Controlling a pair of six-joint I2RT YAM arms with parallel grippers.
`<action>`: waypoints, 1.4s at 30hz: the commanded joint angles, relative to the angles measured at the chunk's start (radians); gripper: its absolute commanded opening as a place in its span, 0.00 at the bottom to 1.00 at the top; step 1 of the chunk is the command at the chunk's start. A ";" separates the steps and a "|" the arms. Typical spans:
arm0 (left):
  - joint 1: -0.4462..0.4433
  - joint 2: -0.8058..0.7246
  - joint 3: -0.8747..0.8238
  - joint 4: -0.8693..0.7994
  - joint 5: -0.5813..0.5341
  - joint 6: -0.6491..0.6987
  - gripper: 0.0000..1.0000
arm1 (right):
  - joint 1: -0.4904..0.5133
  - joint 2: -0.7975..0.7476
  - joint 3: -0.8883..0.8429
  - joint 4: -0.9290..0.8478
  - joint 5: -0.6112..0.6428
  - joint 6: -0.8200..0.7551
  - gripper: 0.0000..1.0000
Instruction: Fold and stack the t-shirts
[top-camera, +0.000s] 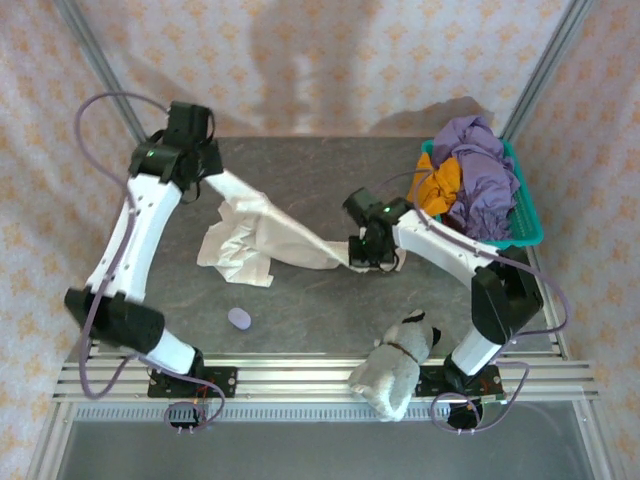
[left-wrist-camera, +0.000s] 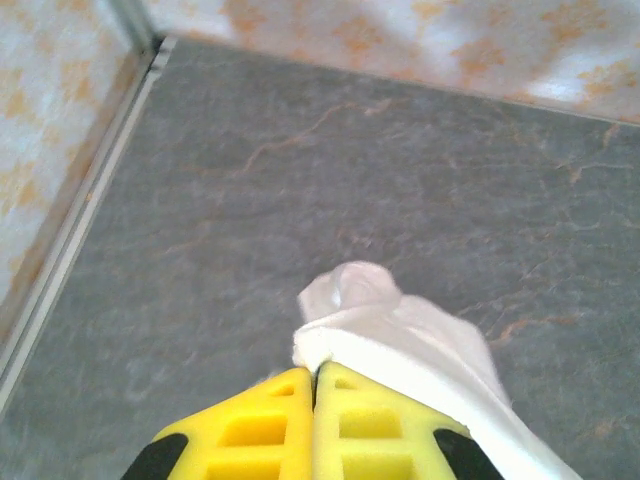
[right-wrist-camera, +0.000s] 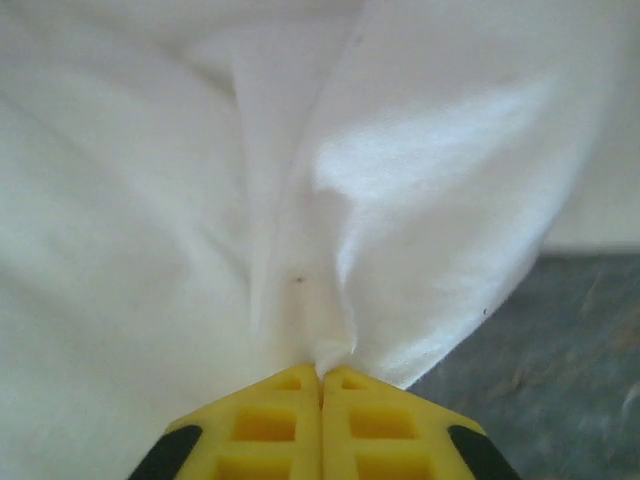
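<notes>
cream shirt strung between two clenched grippers

the left gripper (top-camera: 212, 172) sits toward the far left of the grey table (top-camera: 300, 165), clamped on one corner of the cream-white t-shirt (top-camera: 255, 235). in the left wrist view its yellow fingers (left-wrist-camera: 260, 425) press together with no gap. a small bunched knot of the pale cloth pokes out just past them, above the bare tabletop.

the right gripper (top-camera: 362, 250) is near the middle of the table, pinched tight on the opposite end of the same shirt. in the right wrist view its yellow fingers (right-wrist-camera: 270, 425) meet edge to edge. the white fabric fans out from the pinch in deep folds, carrying a couple of tiny dark specks, and a wedge of grey table shows at the lower right.

from above, the shirt runs as a band from the left gripper down and across to the right gripper. its middle part sags and lies crumpled on the table between the two arms, closer to the left one.

the teal basket (top-camera: 530, 228) stands at the far right corner. a purple t-shirt (top-camera: 485, 170) is heaped in it, and an orange t-shirt (top-camera: 440, 185) is tucked against its left side. a grey-white plush toy (top-camera: 400, 365) lies at the near edge, just beside the right arm's base. a small lilac object (top-camera: 240, 318) rests on the table near the front, apart from the shirt.
</notes>
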 joint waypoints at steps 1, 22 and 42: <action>0.020 -0.107 -0.151 0.025 0.074 -0.047 0.00 | 0.057 -0.031 -0.057 -0.105 -0.036 0.058 0.27; 0.056 -0.231 -0.455 0.053 0.123 -0.053 0.00 | -0.141 -0.033 0.057 -0.115 0.024 -0.043 0.49; 0.078 -0.226 -0.400 0.019 0.108 -0.032 0.00 | -0.260 0.204 0.183 -0.006 -0.106 -0.257 0.42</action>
